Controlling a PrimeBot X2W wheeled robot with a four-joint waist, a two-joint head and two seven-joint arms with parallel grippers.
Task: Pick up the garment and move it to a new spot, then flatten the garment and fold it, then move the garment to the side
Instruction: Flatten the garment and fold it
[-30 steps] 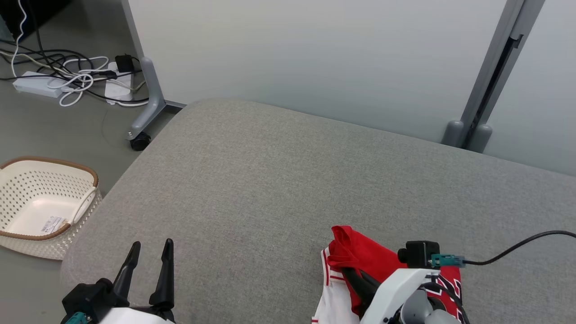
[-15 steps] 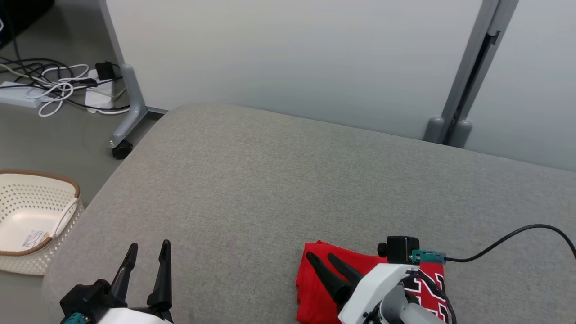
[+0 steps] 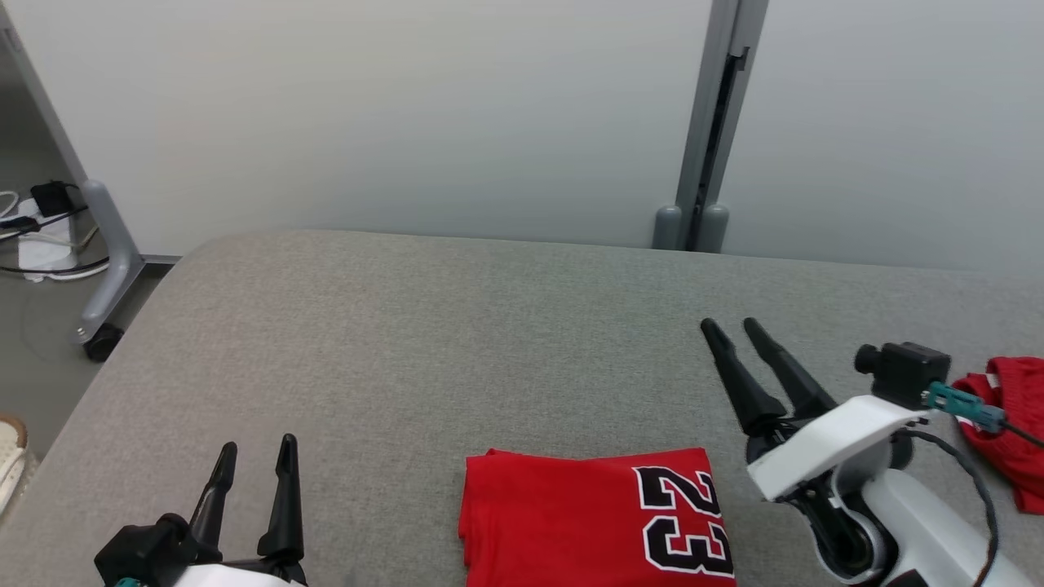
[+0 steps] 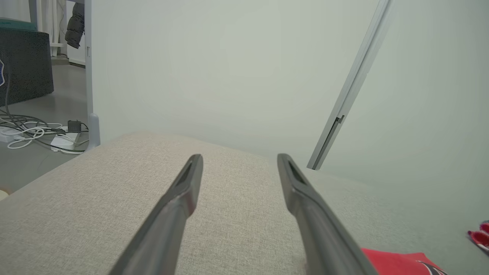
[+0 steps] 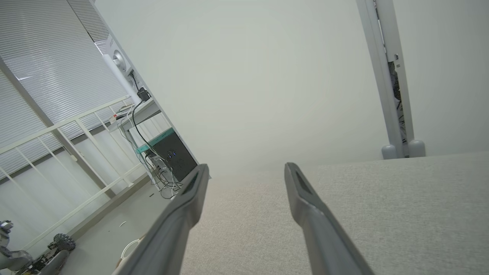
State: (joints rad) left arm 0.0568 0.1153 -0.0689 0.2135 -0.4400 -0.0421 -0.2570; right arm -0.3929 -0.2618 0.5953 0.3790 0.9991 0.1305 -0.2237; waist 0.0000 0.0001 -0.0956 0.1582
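Folded red number-23 jersey [image 3: 555, 514] lies on the grey fabric counter [image 3: 489, 342] between left pincer [image 3: 258, 443] and right pincer [image 3: 727, 323], both spread, empty; the cream basket [image 3: 8, 456] is cut off, contents unseen.

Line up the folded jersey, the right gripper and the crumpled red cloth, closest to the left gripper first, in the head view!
1. Folded jersey, just right of the left gripper.
2. Right gripper, beyond the jersey.
3. Crumpled red cloth, far right.

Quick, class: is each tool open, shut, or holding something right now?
Left tool: open, holding nothing.
Right tool: open, holding nothing.
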